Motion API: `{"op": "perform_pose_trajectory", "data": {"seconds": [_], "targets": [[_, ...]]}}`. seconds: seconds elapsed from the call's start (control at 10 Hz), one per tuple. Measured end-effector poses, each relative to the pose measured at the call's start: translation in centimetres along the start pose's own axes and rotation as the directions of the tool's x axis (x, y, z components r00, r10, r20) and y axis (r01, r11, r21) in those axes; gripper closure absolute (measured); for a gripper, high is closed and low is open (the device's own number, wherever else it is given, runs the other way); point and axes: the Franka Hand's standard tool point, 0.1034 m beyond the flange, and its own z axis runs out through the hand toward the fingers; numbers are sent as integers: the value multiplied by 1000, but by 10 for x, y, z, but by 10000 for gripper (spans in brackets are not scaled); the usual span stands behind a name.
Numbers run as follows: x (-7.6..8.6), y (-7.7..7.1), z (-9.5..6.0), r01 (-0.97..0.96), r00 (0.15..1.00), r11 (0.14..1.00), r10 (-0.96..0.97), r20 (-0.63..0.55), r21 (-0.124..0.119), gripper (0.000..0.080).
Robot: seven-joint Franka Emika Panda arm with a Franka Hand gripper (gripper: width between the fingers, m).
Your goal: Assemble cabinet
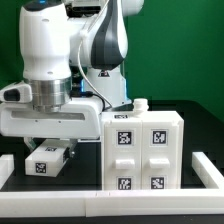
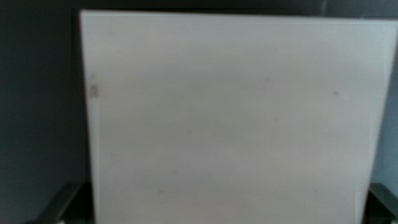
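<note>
A plain green wall fills the whole backdrop behind the far edge of the surface, flat and evenly coloured, with no window or door showing. The surface is matte black. A low white border rail runs along its near edge and turns up both side edges at the corners. The light is soft and even, with only faint shadows. In the wrist view the margins are dim, dark and blurred.

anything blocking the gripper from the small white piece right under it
Nothing visible does. The gripper is closing its jaws on the small tagged piece, which rests on the surface; the cabinet body stands aside, at the exterior view's right.
</note>
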Motion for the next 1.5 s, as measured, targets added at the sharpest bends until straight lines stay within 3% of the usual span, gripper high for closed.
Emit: {"op": "perform_pose_trajectory", "data": {"seconds": [0.4, 0.7, 1.3, 1.5], "targets": [[-1, -3, -3, 2, 1000, 1000, -2, 13, 5, 241], [2, -31, -48, 2, 999, 999, -4, 47, 41, 239], [20, -84, -119, 19, 998, 997, -23, 62, 73, 239], [22, -91, -136, 9, 998, 997, -14, 68, 80, 239]]}}
